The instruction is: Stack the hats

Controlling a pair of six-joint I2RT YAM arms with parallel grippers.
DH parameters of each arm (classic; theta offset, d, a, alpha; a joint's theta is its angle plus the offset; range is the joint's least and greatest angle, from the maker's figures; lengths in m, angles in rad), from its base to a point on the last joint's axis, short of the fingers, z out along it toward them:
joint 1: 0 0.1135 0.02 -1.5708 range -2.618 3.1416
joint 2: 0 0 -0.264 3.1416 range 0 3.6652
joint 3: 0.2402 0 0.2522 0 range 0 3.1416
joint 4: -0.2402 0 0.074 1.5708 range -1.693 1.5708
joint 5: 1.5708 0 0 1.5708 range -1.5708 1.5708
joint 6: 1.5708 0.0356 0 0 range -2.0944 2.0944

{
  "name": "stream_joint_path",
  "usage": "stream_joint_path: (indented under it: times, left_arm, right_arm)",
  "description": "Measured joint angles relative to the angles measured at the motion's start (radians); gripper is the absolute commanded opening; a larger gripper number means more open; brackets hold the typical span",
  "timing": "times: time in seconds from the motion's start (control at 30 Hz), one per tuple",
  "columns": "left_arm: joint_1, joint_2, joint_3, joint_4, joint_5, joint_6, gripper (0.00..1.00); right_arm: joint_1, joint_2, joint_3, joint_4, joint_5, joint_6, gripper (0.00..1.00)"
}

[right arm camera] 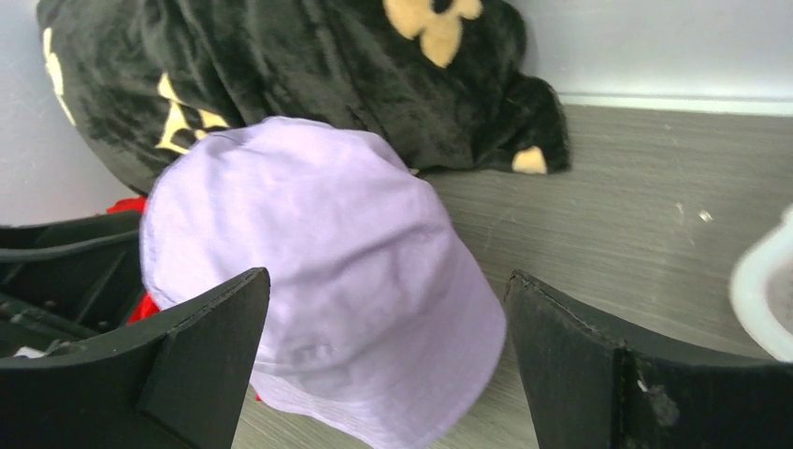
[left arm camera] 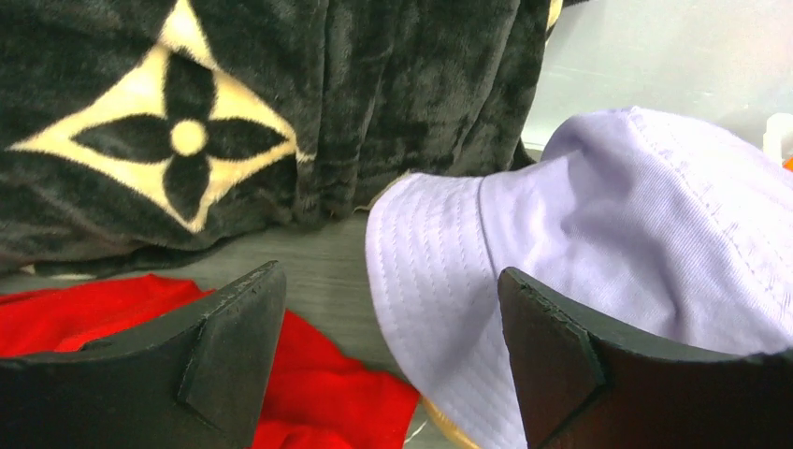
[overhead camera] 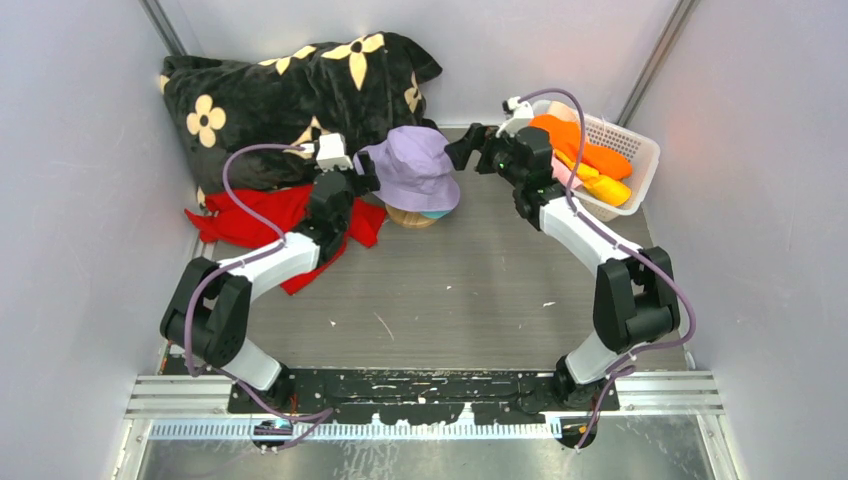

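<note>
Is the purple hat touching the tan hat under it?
Touching. The top view shows the purple hat sitting right on the tan hat, whose edge peeks out from under its brim with no gap.

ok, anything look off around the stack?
Only the top of the stack. The lavender hat sits tilted and off-centre: the beige hat and teal hat beneath it peek out on its near side only. The red cloth lies crumpled right beside the stack.
</note>
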Motion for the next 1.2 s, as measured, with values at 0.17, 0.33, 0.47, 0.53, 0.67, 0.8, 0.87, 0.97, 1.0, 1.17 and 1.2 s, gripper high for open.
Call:
stream_joint_path:
  times: [0.17,0.33,0.47,0.53,0.67,0.8,0.87,0.97,1.0,1.17,1.2]
  left_arm:
    - [0.001,0.076,0.037,0.067,0.005,0.029,0.85]
    - [0.011,0.164,0.075,0.080,0.009,0.043,0.85]
    - [0.022,0.196,0.077,0.087,0.016,0.042,0.85]
    - [0.026,0.204,0.077,0.085,0.016,0.039,0.85]
    - [0.029,0.202,0.068,0.090,0.016,0.035,0.85]
    - [0.033,0.169,0.025,0.069,0.010,0.030,0.85]
    - [0.033,0.138,0.002,0.043,0.002,0.021,0.85]
    - [0.033,0.069,-0.035,-0.015,-0.021,0.009,0.85]
    - [0.033,0.035,-0.050,-0.041,-0.031,0.004,0.85]
    - [0.034,-0.171,-0.099,-0.177,-0.059,-0.031,0.84]
    - [0.034,-0.220,-0.101,-0.205,-0.059,-0.040,0.84]
  right_arm:
    - [0.057,0.021,0.070,-0.020,0.021,-0.043,1.00]
    - [0.087,0.059,0.120,-0.040,0.036,-0.071,1.00]
    - [0.110,0.111,0.172,-0.071,0.049,-0.093,1.00]
    - [0.121,0.131,0.185,-0.077,0.054,-0.100,1.00]
    - [0.133,0.136,0.186,-0.094,0.071,-0.111,1.00]
    - [0.134,0.135,0.186,-0.093,0.090,-0.117,1.00]
    - [0.134,0.126,0.182,-0.093,0.106,-0.124,1.00]
    - [0.134,0.071,0.144,-0.087,0.164,-0.137,1.00]
    - [0.132,0.043,0.126,-0.086,0.190,-0.139,1.00]
    - [0.079,-0.108,0.063,-0.079,0.231,-0.167,0.99]
    - [0.063,-0.131,0.063,-0.079,0.249,-0.174,0.99]
